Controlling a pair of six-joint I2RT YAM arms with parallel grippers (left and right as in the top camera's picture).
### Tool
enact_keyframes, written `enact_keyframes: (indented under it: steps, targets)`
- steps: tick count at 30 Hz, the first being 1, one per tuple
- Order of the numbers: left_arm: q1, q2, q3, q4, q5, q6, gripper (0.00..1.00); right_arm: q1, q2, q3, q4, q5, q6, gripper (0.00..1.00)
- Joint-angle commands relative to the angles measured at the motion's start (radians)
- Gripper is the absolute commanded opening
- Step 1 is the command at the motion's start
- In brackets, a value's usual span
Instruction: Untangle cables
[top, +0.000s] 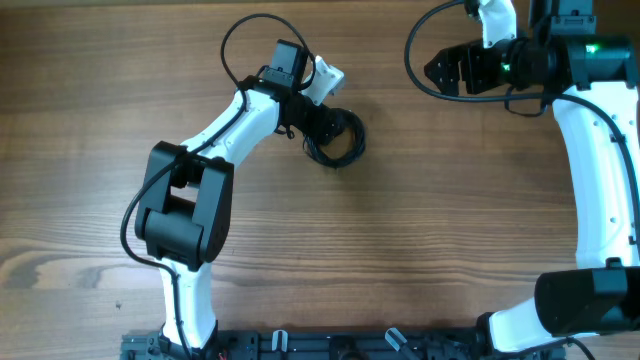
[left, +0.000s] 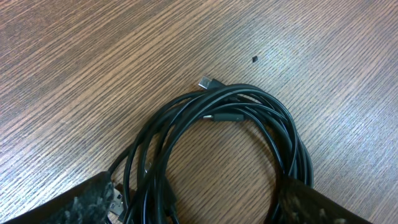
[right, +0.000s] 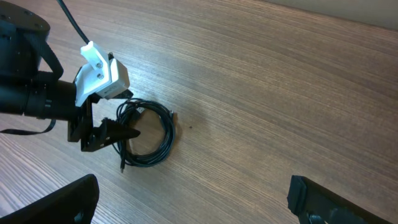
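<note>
A bundle of black cables (top: 338, 142) lies coiled in a ring on the wooden table, with a silver USB plug (left: 208, 83) sticking out at its far side. My left gripper (top: 322, 127) is low over the coil. In the left wrist view its fingers (left: 199, 202) are open and stand on either side of the ring (left: 249, 124), with nothing clamped. My right gripper (top: 434, 70) is open and empty at the back right, well away from the coil. The right wrist view shows its spread fingers (right: 193, 199) and the coil (right: 148, 140) far off.
The table (top: 450, 220) is bare wood. A small dark speck (left: 254, 59) lies beyond the coil. The left arm's own black lead (top: 240, 40) loops above its wrist. The arm bases stand at the front edge.
</note>
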Motion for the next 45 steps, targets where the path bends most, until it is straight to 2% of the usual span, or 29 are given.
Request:
enact_keyframes:
  steps: [1, 8, 16, 18, 21, 27, 30, 35, 39, 45]
  targets:
    - [-0.002, 0.01, 0.017, 0.006, 0.013, 0.013, 0.89, -0.001, 0.016, 0.02, -0.004, -0.025, -0.019, 1.0]
    - [-0.002, 0.016, 0.016, 0.008, 0.013, 0.013, 0.83, -0.001, 0.016, 0.02, -0.005, -0.043, -0.018, 1.0]
    - [-0.003, 0.055, 0.016, 0.011, 0.013, 0.012, 0.8, -0.001, 0.016, 0.02, -0.005, -0.043, -0.018, 1.0]
    - [-0.003, 0.055, 0.016, 0.014, 0.013, 0.013, 0.77, -0.001, 0.016, 0.02, -0.004, -0.043, -0.018, 1.0]
    - [-0.003, 0.055, 0.016, 0.019, 0.013, 0.013, 0.66, -0.001, 0.016, 0.02, -0.002, -0.043, -0.018, 1.0]
    - [-0.003, 0.055, 0.016, 0.021, 0.013, 0.012, 0.2, -0.001, 0.016, 0.02, -0.002, -0.042, -0.018, 1.0]
    - [-0.003, 0.055, 0.017, 0.013, 0.012, 0.012, 0.1, -0.001, 0.016, 0.02, -0.002, -0.042, -0.018, 1.0]
    - [-0.002, 0.047, 0.017, -0.014, 0.012, 0.012, 0.09, -0.001, 0.016, 0.02, -0.002, -0.034, -0.009, 1.0]
    - [-0.002, 0.003, 0.017, -0.028, 0.0, 0.012, 0.09, -0.001, 0.016, 0.02, -0.001, 0.087, 0.067, 0.99]
    - [-0.002, -0.129, 0.017, -0.027, -0.035, 0.013, 0.11, -0.001, 0.016, 0.019, -0.002, 0.12, 0.1, 1.0]
